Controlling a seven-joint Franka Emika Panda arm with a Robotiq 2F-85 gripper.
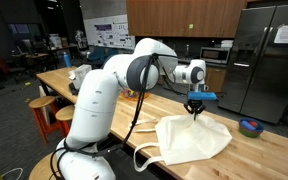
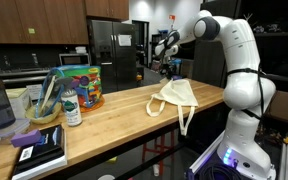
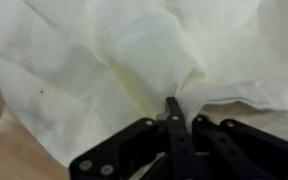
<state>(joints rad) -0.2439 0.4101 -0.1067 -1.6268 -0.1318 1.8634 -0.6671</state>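
The bag (image 1: 189,138) lies right under the gripper (image 1: 195,112), spread flat on the table (image 1: 254,150) except for one peak of cloth drawn up to the fingertips. In the wrist view the gripper (image 3: 172,105) has its jaws pressed together, with a fold of the bag (image 3: 104,60) bunched and pinched at their tip. It holds the bag by that fold. In an exterior view the gripper (image 2: 165,70) hangs just above the bag (image 2: 174,95).

There is one bag, one gripper and one table. Two straps loop out from the bag on the arm's base side, near the table edge. One small bowl (image 1: 250,127) sits on the table well apart from the gripper, on the side away from the base. Three stools (image 1: 46,106) stand close beside the arm.

The wrist view shows the pinch itself and the creases running into it. Only an exterior view shows the far end of the table (image 2: 114,115), well apart from the gripper, with one tub (image 2: 81,85), one bottle (image 2: 72,108) and a stack of books (image 2: 39,150).
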